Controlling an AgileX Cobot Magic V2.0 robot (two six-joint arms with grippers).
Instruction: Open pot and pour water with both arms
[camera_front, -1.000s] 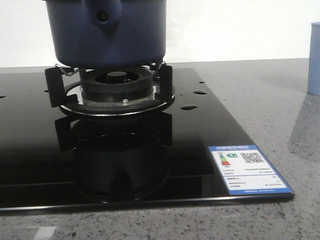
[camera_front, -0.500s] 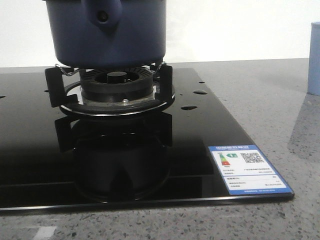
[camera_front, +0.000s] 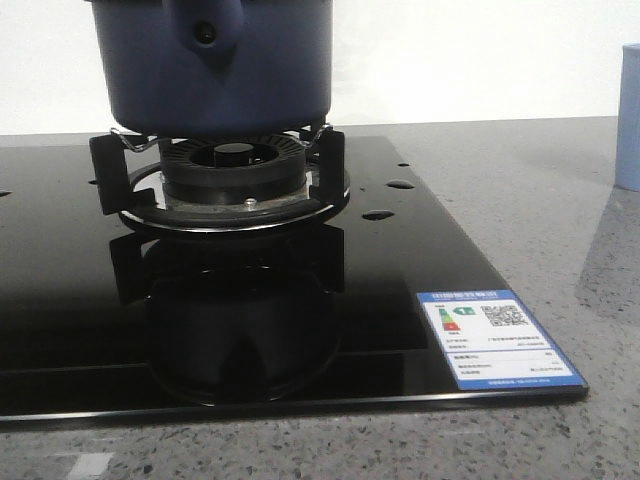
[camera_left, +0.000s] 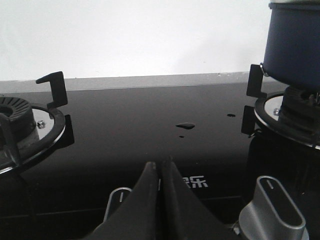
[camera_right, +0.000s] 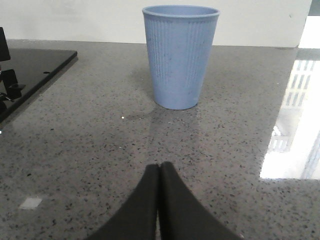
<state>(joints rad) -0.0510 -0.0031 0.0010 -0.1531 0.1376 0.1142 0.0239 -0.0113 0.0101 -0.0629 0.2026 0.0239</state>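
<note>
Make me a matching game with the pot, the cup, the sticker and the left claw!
Things:
1. pot
2. cup
3. sticker
4. left claw

Clues:
A. pale blue, on the grey counter
B. shut, holding nothing
C. dark blue, on the burner stand
D. at a corner of the black glass stove

Pairs: 1-C, 2-A, 3-D, 4-B
</note>
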